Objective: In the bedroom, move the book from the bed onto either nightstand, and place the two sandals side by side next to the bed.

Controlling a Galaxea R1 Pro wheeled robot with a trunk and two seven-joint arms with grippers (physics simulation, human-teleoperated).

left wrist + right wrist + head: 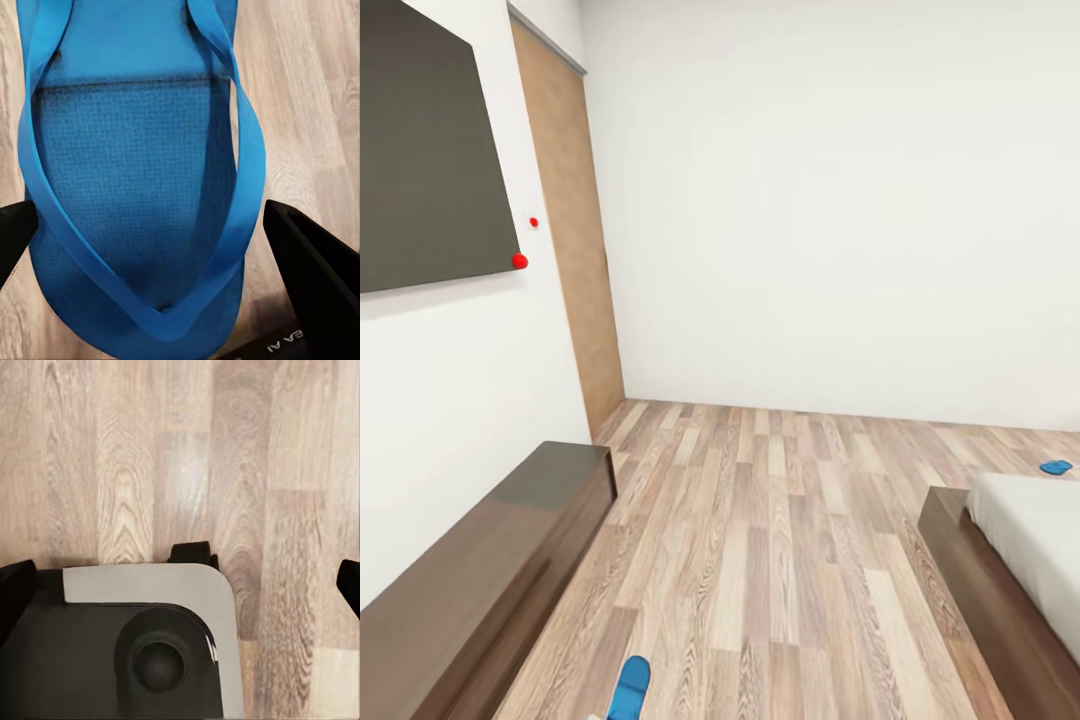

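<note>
Sandals, blue flip-flop pair, two items, apart.

Item one: sandal (135, 187), seen close in our left wrist view, sole and V-strap facing the camera, wood-plank floor (307, 112) behind it. Our left gripper (161, 232) has a dark finger at each side of the sandal's toe end. We judge the sandal to be held between them, though the contact itself is not visible, so we cannot tell the grip for certain. In the head view the same sandal (630, 688) pokes up at the bottom edge, between the long low cabinet (490, 580) by the wall and the bed (1010, 570).

Item two: second sandal (1056, 466), small blue shape on the floor beyond the far corner of the bed, well apart from item one.

Right gripper (180, 585): fingers wide apart, nothing between them, pointing down at bare floor and our own grey-and-black base (135, 645).

Book, nightstand: not catalogued in these views.

Risks, our judgement:
- A thin, floppy sole may slip or sag out of the fingers while we drive, since the hold looks to be at one end.
- A dangling sandal may snag the bed's frame corner or the cabinet edge in the passage between them.
- Setting it down askew would leave the pair not side by side; it needs lining up beside item two, near the bed's side.
- Our base may run over item two on approach.
</note>
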